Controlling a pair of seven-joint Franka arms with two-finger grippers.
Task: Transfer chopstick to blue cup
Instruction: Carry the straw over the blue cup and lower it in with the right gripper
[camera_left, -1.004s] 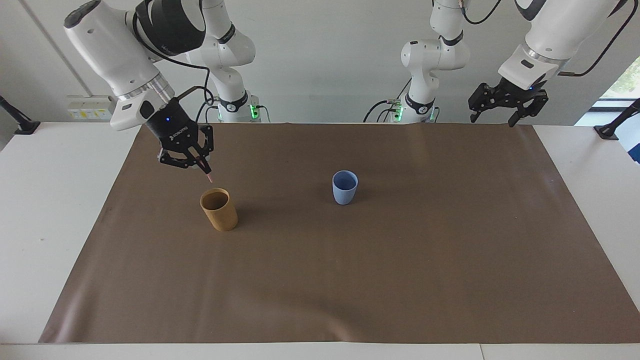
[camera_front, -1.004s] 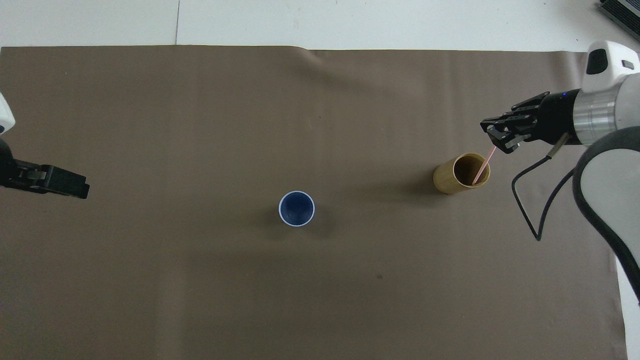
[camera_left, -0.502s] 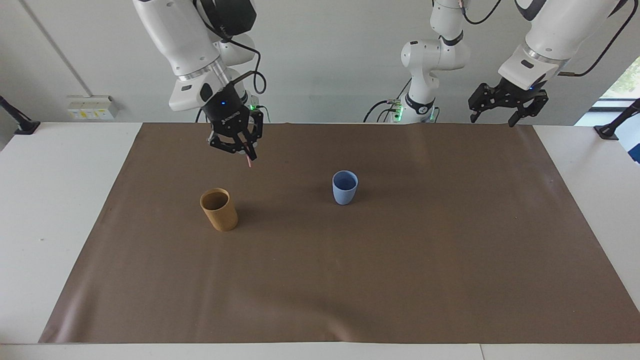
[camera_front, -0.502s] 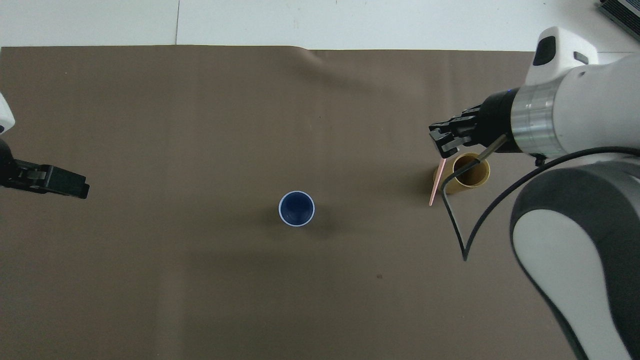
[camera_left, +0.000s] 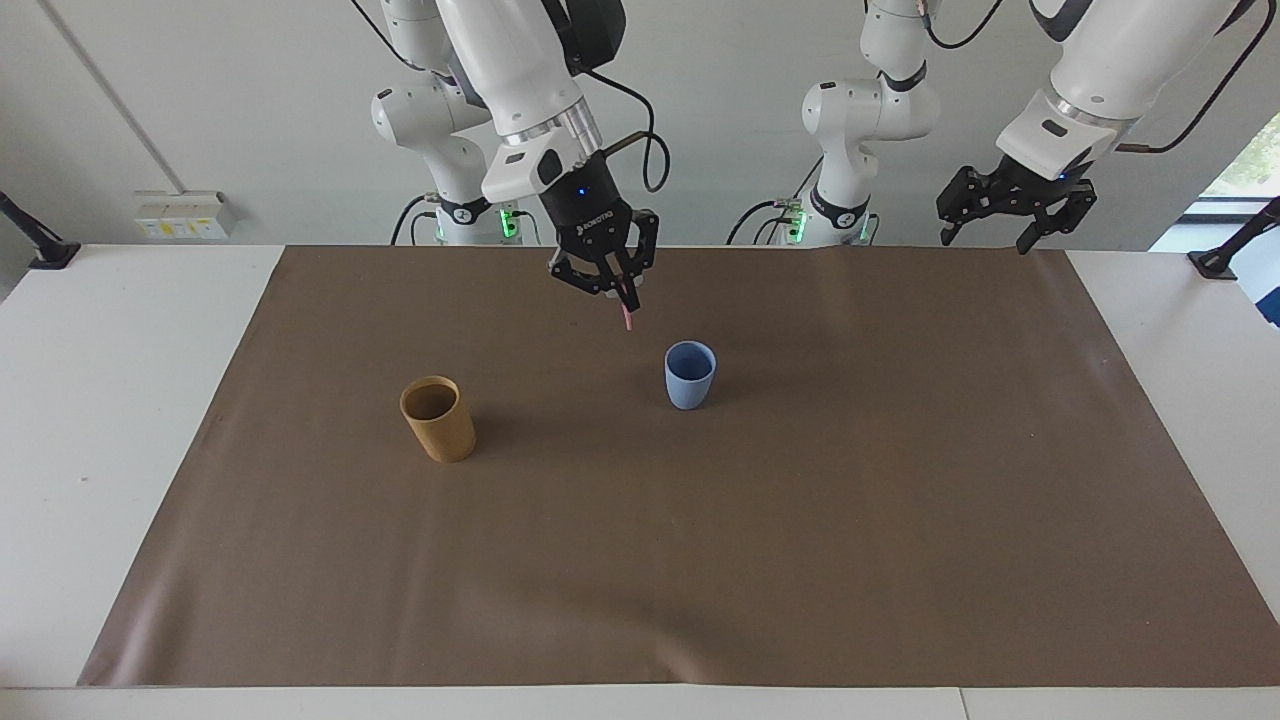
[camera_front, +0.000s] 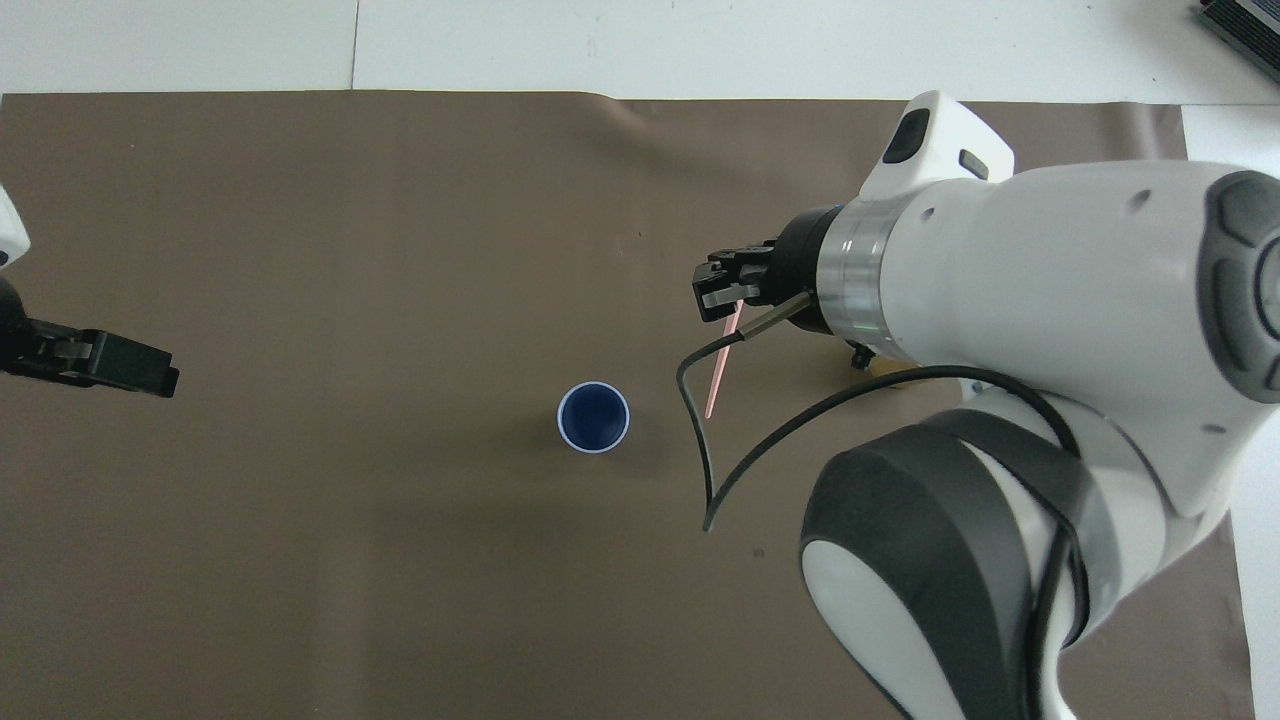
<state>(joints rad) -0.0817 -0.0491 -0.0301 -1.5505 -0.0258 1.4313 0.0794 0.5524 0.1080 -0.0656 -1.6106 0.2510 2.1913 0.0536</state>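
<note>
**Chopstick in the air, blue cup just off toward the left arm's end**

The right gripper (camera_left: 622, 292) is hanging over the brown mat (camera_left: 900, 560), between the tan cup (camera_left: 438, 418) and the blue cup (camera_left: 690, 374), with its fingertips pinched tight on the chopstick (camera_front: 720, 362). The pink stick is dangling tip-down from the jaws, its long axis close to upright but leaning a little; exactly how much is hard to judge from these two angles. Its lower tip is sitting above the height of the cup's rim and short of the mouth, on the side toward the right arm's end of the table. The blue cup is standing upright on the mat, its mouth open and apparently with nothing in it. So the gap to close is running sideways toward the left arm's end, then down. The left gripper (camera_left: 1012, 212) is waiting with its jaws spread wide and holding nothing, up over its own end of the table, well apart from the cup, so the right arm looks the one placed to finish this
</note>
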